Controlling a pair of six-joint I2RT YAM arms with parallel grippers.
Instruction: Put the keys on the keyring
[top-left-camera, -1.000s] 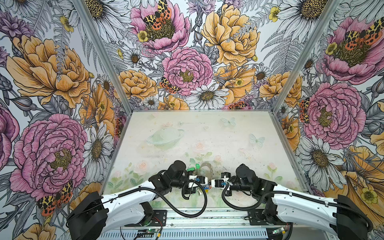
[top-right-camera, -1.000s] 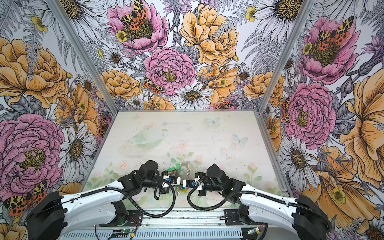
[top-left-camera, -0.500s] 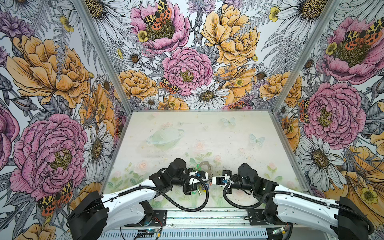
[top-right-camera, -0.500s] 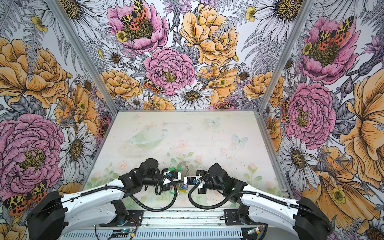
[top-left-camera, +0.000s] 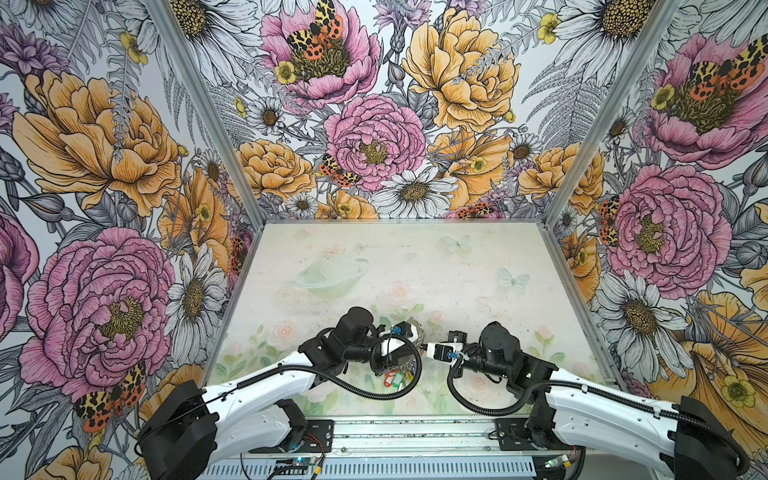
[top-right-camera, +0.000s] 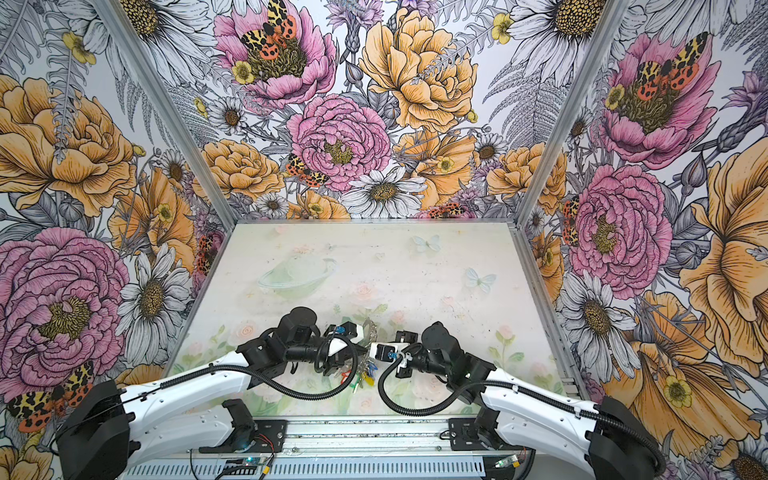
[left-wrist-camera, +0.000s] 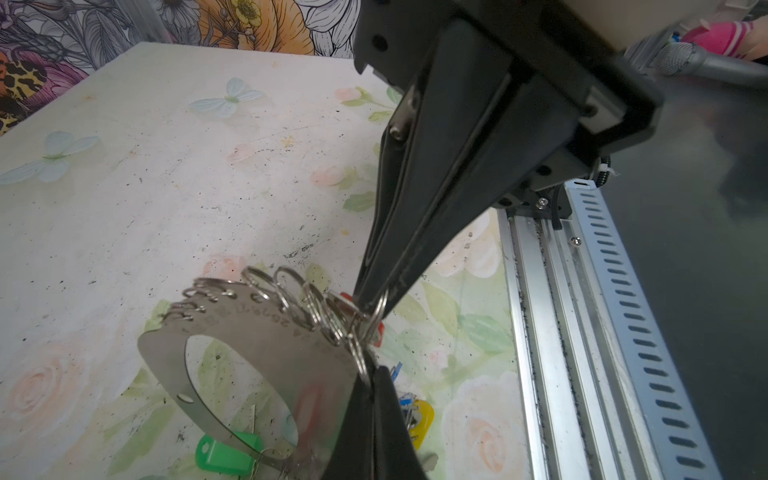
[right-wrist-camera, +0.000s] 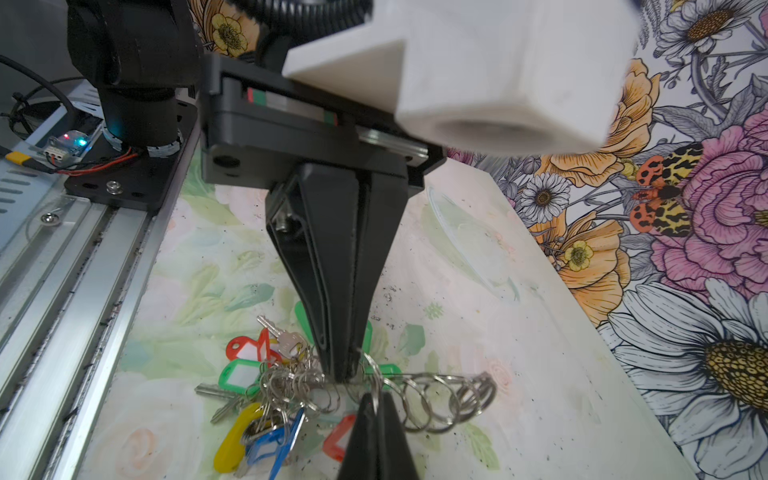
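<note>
The keyring (left-wrist-camera: 266, 332), a flat grey plate with an oval hole and a row of silver split rings, hangs tilted above the table. It also shows in both top views (top-left-camera: 417, 329) (top-right-camera: 370, 326). My left gripper (left-wrist-camera: 372, 374) (right-wrist-camera: 343, 372) is shut on its rim. My right gripper (right-wrist-camera: 376, 399) (left-wrist-camera: 370, 305) meets it tip to tip, shut on one split ring (right-wrist-camera: 374, 374). The keys with coloured tags hang bunched from the keyring. One red tag (right-wrist-camera: 247, 347) has a small key beside it. Another red tag (right-wrist-camera: 338, 438) is under my right gripper; I cannot tell if it hangs from that ring.
Green (right-wrist-camera: 239, 376), yellow (right-wrist-camera: 235, 436) and blue (right-wrist-camera: 270, 444) tags hang in the bunch by the table's front edge. The metal rail (top-left-camera: 415, 432) with the arm bases runs along the front. Floral walls close in the other three sides.
Both grippers, still shut and tip to tip, have moved a little away from the front rail with the keyring between them.
</note>
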